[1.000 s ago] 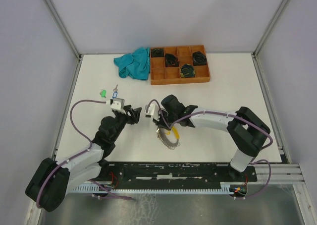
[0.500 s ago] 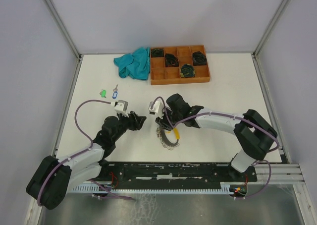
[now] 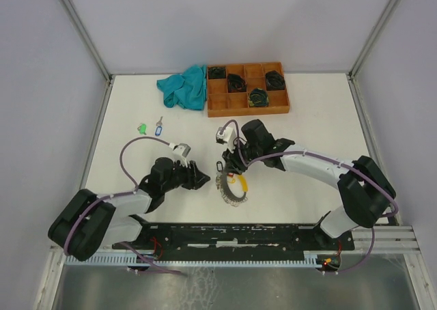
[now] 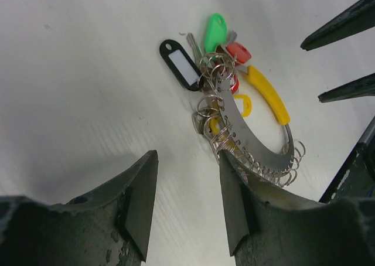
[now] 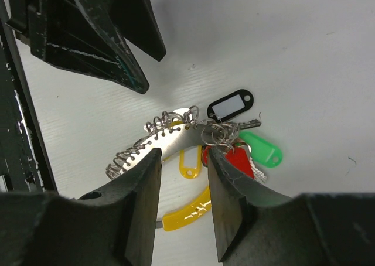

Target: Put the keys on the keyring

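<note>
Getting ready to grab the keyring (image 3: 232, 189).
It lay flat between the left gripper (image 3: 203, 180) and right gripper (image 3: 229, 165), both with fingers apart, holding nothing. Next, I thought, one must pinch it; two loose keys (image 3: 158, 126) waited well apart.

Blocked just left of the keyring (image 3: 234, 195) by the left gripper (image 3: 206, 181), at its far end by the right gripper (image 3: 229, 168); bare table (image 3: 307, 129) to its right.
</note>
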Controlling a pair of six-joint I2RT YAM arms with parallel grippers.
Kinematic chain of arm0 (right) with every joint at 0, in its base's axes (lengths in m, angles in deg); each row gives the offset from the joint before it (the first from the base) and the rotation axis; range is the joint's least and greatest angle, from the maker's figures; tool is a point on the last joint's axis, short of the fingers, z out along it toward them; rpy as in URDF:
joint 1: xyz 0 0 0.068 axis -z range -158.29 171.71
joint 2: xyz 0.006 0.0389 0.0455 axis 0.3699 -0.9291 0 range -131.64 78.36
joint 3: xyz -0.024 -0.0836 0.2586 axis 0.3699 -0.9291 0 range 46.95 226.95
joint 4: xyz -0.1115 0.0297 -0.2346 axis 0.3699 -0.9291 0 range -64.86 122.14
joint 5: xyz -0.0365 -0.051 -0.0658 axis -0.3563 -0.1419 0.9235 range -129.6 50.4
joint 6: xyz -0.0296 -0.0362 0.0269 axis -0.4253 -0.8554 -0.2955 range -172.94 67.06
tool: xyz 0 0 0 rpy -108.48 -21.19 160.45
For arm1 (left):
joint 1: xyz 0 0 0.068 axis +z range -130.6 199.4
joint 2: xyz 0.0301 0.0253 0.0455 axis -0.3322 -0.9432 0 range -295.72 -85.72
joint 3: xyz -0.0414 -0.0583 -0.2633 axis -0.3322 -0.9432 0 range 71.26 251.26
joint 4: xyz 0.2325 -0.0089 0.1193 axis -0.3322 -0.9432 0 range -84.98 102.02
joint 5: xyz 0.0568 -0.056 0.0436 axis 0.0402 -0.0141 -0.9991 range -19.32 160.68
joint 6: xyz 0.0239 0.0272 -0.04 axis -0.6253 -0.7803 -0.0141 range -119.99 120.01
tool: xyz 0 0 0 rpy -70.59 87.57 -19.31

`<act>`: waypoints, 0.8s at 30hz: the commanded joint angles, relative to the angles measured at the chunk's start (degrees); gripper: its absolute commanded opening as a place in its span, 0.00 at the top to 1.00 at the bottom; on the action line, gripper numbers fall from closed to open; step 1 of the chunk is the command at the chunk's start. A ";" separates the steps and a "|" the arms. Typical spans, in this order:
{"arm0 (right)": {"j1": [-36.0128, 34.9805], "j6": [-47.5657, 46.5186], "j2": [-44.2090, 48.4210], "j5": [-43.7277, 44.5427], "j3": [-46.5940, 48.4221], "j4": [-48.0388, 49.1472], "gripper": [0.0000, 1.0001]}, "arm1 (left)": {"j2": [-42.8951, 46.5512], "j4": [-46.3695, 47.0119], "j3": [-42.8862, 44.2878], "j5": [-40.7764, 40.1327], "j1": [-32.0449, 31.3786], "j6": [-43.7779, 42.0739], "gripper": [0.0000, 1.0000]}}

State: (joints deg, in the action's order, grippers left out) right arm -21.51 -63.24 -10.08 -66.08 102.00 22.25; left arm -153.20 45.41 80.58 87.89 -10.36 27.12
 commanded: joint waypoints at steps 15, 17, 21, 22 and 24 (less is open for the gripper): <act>-0.11 2.13 2.93 -1.90 -4.67 5.45 0.55 | -19.09 9.72 8.24 11.57 -2.01 -2.09 0.50; -0.11 2.08 2.92 -1.91 -4.69 5.41 0.55 | -20.54 10.39 9.13 13.29 -2.01 -2.21 0.54; -0.11 1.88 3.37 -1.67 -4.87 5.29 0.55 | -21.27 11.87 8.93 16.07 -2.18 -2.28 0.65; -0.11 1.83 3.49 -1.57 -4.91 5.29 0.55 | -20.91 11.88 8.69 16.42 -2.19 -2.47 0.68; -0.12 1.71 3.70 -1.54 -4.98 5.32 0.55 | -19.58 11.92 8.25 17.00 -2.40 -2.78 0.71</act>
State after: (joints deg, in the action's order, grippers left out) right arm -21.53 -61.73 -8.73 -66.78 97.12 25.24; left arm -174.29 53.45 88.47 101.44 -12.24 26.97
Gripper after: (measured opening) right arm 0.448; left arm 0.313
